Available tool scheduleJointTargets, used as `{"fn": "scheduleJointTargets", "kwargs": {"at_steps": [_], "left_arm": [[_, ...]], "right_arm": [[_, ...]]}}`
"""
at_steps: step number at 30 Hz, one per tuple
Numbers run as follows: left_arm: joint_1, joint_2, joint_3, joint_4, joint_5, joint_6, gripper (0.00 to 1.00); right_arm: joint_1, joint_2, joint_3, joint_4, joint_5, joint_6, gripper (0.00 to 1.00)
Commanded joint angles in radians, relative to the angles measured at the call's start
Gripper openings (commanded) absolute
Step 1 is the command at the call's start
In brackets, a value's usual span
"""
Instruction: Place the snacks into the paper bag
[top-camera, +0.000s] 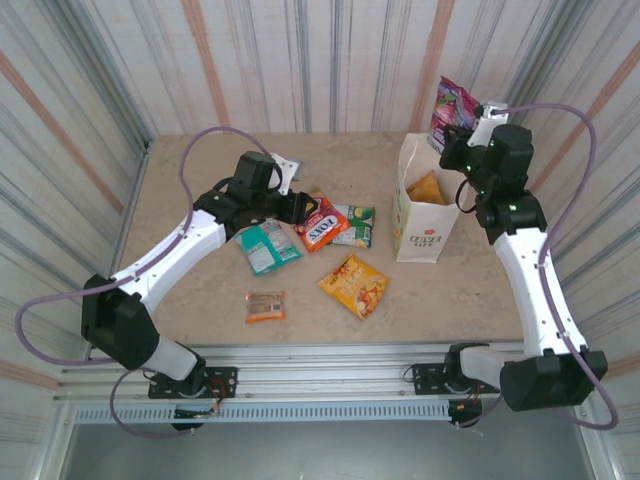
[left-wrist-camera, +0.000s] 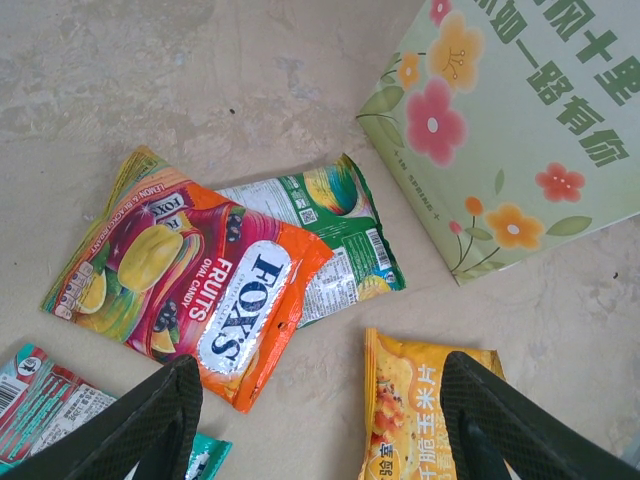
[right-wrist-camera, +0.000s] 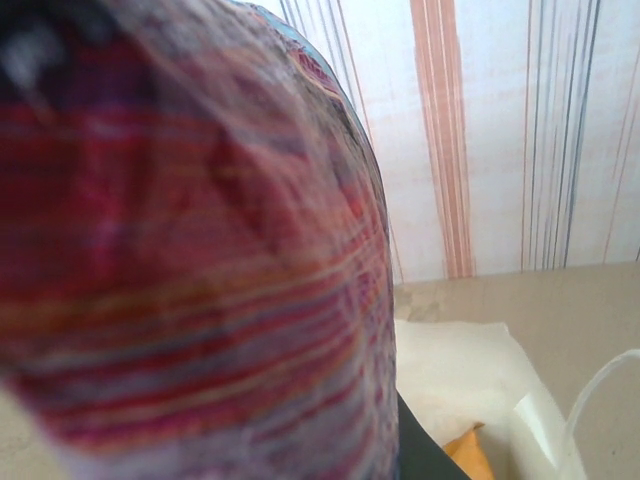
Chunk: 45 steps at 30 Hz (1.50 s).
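Striped curtain walls boxed in a pale, marbled desk (top-camera: 190, 185), and the action was split down the middle. On the right, the right gripper (top-camera: 466, 126) was clenched on the purple-pink packet (top-camera: 455, 104), holding it high, above and just behind the open mouth of the paper bag (top-camera: 420, 228). I'd say it was up there to clear the rim and drop straight in. Through the right wrist camera the packet hung blurred against the lens with the bag's white mouth below it. An orange packet (top-camera: 428, 188) already lay inside.

Over on the left, the left gripper (left-wrist-camera: 322, 375) hovered well above the loose snacks, fingers spread wide and holding nothing. Just ahead of them lay the red-orange Fox's Fruits candy packet (left-wrist-camera: 200, 290), overlapping the green packet (left-wrist-camera: 340, 230) beneath it. The yellow-orange chips packet (left-wrist-camera: 420, 410) sat by one finger, the teal packet (left-wrist-camera: 45, 400) by the other. The small orange-brown bar (top-camera: 265, 306) lay apart, nearer the arm bases.

That wide spread looked like readiness for the Fox's packet, which was lying on top and so the easiest to lift. Five packets were on the desk, so the job looked well short of finished. Glossy film like that could slip in a pinch.
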Motion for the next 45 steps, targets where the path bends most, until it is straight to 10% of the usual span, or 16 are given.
{"fn": "scheduleJointTargets", "kwargs": {"at_steps": [1,14,30,45], "left_arm": [[0.000,0.014,0.020,0.004,0.005,-0.012,0.67],[0.020,0.033,0.037,-0.017,0.031,-0.049,0.66],[0.214,-0.064,-0.105,-0.120,0.165,-0.215,0.63],[0.487,-0.182,-0.403,-0.034,0.272,-0.333,0.62]], "right_arm": [[-0.005,0.023,-0.016,0.021,-0.029,0.038,0.09],[0.023,0.016,-0.024,-0.063,-0.037,0.037,0.49],[0.394,-0.015,0.136,-0.351,0.068,-0.071,0.52],[0.713,0.355,0.305,-0.444,0.047,-0.135,0.56]]}}
